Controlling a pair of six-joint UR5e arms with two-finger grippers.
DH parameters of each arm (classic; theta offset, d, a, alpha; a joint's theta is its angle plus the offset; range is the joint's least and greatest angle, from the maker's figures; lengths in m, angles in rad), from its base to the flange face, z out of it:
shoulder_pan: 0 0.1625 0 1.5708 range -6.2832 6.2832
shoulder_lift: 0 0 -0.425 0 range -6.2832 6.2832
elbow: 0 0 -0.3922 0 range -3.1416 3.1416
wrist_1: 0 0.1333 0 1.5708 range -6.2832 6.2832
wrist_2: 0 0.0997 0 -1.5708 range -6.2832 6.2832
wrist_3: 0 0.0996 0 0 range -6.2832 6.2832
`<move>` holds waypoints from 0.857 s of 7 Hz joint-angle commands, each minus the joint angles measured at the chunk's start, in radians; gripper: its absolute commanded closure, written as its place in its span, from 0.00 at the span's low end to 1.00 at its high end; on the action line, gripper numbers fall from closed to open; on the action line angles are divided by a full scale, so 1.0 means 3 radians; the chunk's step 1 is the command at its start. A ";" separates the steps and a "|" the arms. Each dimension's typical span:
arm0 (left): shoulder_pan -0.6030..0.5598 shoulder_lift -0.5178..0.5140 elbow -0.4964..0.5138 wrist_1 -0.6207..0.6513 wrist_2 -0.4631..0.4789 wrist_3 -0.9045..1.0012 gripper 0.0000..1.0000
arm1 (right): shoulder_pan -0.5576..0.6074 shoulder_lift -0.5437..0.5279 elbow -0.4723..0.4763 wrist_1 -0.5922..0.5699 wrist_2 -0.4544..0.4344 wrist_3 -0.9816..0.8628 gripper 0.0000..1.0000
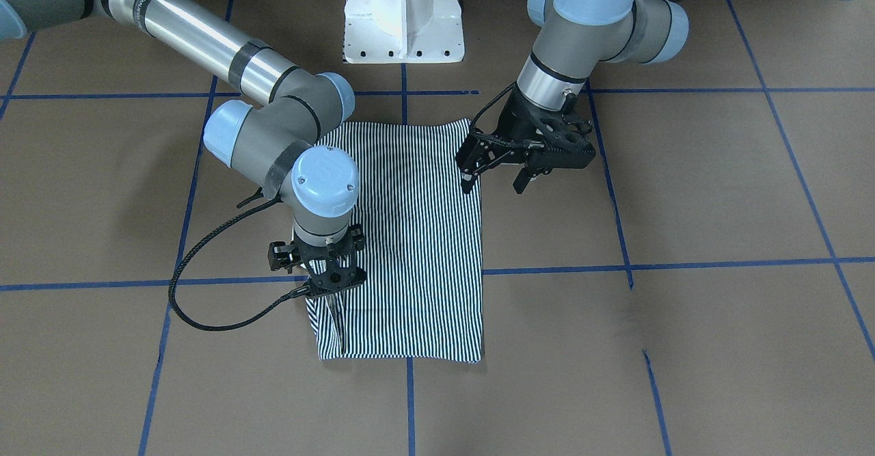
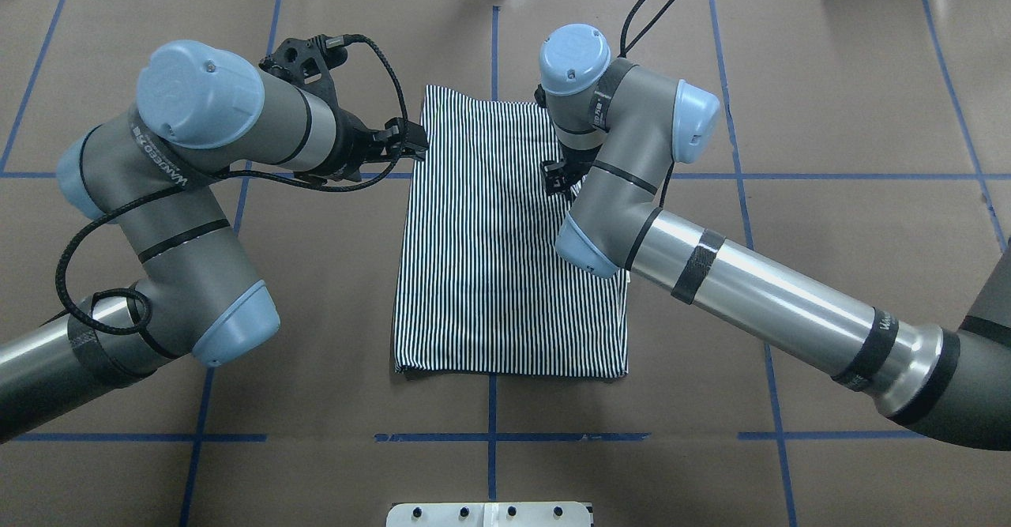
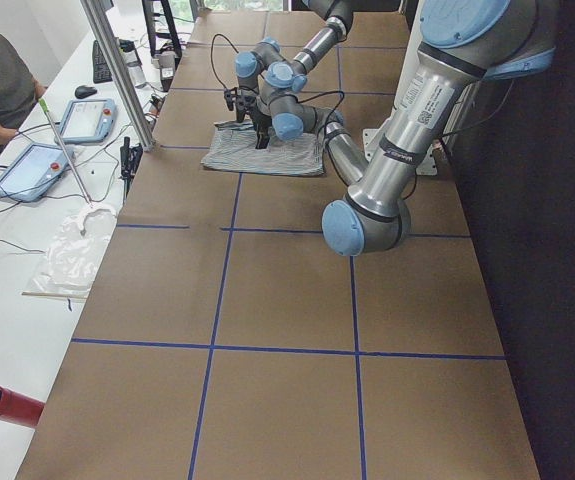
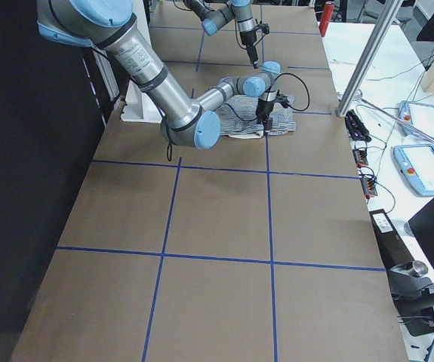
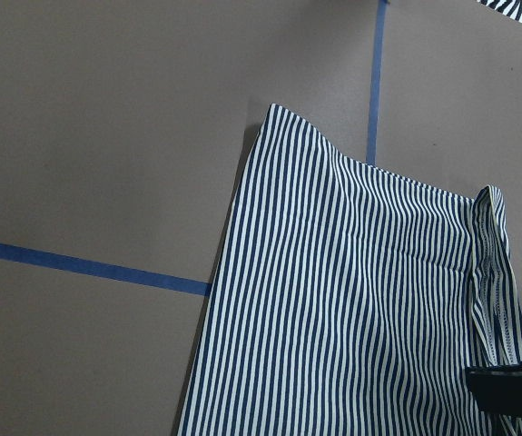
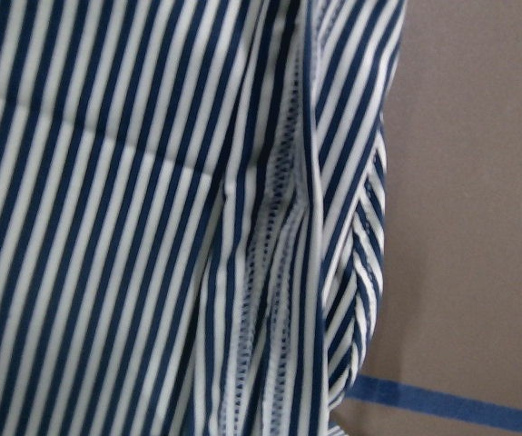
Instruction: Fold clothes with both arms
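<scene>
We fear the navy-and-white striped polo shirt (image 1: 417, 237), flat at the brown taped bench's (image 1: 683, 189) middle, skews if the wide-open black left pincer (image 1: 493, 181) snags one layer while the right pincer (image 1: 333, 297), also wide open, tugs the hem.

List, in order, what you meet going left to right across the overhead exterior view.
The left arm, left gripper, striped shirt, right arm.
</scene>
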 commanded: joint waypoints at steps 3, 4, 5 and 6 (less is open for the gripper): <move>0.0002 -0.0005 0.0002 0.0000 0.0000 0.0002 0.00 | 0.0078 -0.0060 0.0024 -0.0028 -0.0004 -0.0064 0.00; 0.0002 -0.0015 -0.0008 0.0005 0.0000 0.0002 0.00 | 0.0150 -0.0106 0.0034 -0.0028 -0.0004 -0.0212 0.00; 0.0002 -0.0030 -0.0009 0.0010 0.0000 -0.0003 0.00 | 0.0201 -0.0222 0.0034 -0.0008 -0.0020 -0.0390 0.00; 0.0002 -0.0046 -0.0019 0.0010 0.0000 -0.0009 0.00 | 0.0358 -0.0365 0.0110 -0.0008 0.0011 -0.0615 0.00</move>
